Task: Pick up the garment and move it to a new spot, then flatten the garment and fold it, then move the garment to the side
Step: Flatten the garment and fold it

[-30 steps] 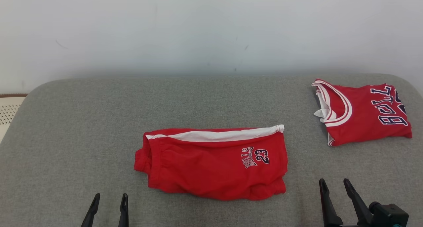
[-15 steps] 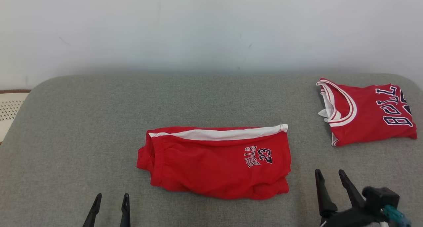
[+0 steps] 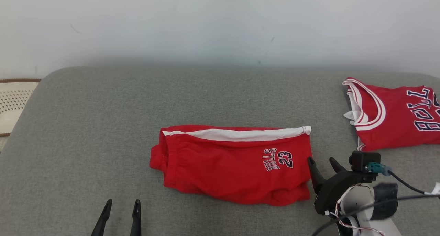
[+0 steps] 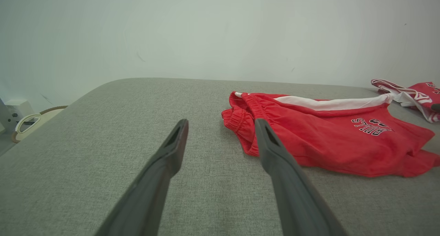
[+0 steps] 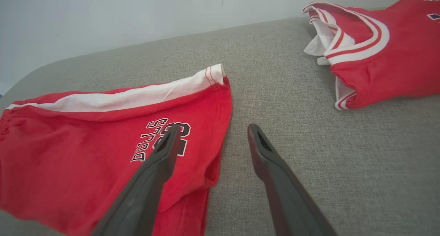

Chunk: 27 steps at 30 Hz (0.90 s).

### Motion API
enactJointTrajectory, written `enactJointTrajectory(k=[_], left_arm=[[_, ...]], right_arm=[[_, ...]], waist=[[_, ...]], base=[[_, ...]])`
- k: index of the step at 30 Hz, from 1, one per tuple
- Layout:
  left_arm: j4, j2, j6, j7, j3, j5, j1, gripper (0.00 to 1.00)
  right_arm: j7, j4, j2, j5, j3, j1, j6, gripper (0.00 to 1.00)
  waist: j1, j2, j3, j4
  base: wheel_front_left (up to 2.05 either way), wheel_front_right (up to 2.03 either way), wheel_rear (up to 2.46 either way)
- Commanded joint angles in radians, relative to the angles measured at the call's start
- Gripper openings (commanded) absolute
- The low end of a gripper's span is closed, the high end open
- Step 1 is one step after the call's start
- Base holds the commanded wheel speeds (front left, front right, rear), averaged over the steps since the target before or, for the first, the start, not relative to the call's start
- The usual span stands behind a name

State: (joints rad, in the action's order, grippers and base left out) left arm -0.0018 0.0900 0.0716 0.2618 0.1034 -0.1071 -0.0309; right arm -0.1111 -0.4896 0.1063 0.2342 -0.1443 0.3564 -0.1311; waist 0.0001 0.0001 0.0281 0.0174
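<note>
At 7 o'clock the left jaws stand apart, two slim dark tapering prongs above bare cloth. At 4 o'clock the right jaws, also apart, lean leftward, straddling the right hem of the shorts (image 3: 233, 164). This one soft red pair, folded oblong with a white stripe, lies mid-tabletop (image 3: 103, 126), grey, woven, round-cornered. One folded red jersey (image 3: 395, 126) lies at 3 o'clock, well apart
</note>
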Motion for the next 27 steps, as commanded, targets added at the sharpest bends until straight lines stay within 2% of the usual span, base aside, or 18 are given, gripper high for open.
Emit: enactJointTrajectory(k=[1, 9, 15, 20, 21, 22, 23, 27], left_arm=[[0.004, 0.002, -0.002, 0.004, -0.002, -0.007, 0.011, 1.0], [0.015, -0.003, -0.003, 0.004, 0.01, -0.005, 0.03, 1.0], [0.023, 0.001, -0.006, 0.004, -0.002, -0.009, 0.029, 1.0], [0.027, -0.001, -0.004, 0.004, -0.006, -0.006, 0.03, 1.0], [0.028, -0.002, -0.004, 0.004, -0.005, -0.005, 0.032, 1.0], [0.029, -0.003, -0.005, 0.004, -0.004, -0.004, 0.035, 1.0], [0.031, -0.004, -0.007, 0.004, -0.002, -0.003, 0.037, 1.0], [0.034, -0.005, -0.008, 0.004, -0.002, -0.001, 0.042, 1.0]], right_arm=[[-0.005, -0.018, 0.005, 0.001, -0.001, 0.01, 0.001, 1.0], [-0.033, -0.282, -0.003, 0.017, 0.01, 0.135, 0.001, 1.0], [-0.016, -0.402, -0.022, 0.049, -0.009, 0.168, 0.001, 1.0], [-0.007, -0.449, -0.047, 0.118, -0.055, 0.173, 0.0, 1.0], [-0.003, -0.455, -0.05, 0.128, -0.068, 0.173, 0.0, 0.69], [0.003, -0.46, -0.052, 0.135, -0.081, 0.174, 0.0, 0.31], [0.016, -0.461, -0.053, 0.141, -0.094, 0.175, 0.0, 0.0], [0.066, -0.471, -0.039, 0.154, -0.125, 0.179, 0.0, 0.0]], waist=[[-0.0001, -0.0001, 0.007, 0.008], [-0.0001, -0.0001, 0.025, 0.04], [-0.0001, -0.0001, 0.03, 0.045], [-0.0001, -0.0001, 0.031, 0.038], [-0.0001, -0.0001, 0.031, 0.037], [-0.0001, -0.0001, 0.03, 0.036], [-0.0001, -0.0001, 0.03, 0.036], [-0.0001, -0.0001, 0.027, 0.034]], base=[[0.0, 0.0, 0.0], [0.0, 0.0, 0.0], [0.0, 0.0, 0.0], [0.0, 0.0, 0.0], [0.0, 0.0, 0.0], [0.0, 0.0, 0.0], [0.0, 0.0, 0.0], [0.0, 0.0, 0.0]])
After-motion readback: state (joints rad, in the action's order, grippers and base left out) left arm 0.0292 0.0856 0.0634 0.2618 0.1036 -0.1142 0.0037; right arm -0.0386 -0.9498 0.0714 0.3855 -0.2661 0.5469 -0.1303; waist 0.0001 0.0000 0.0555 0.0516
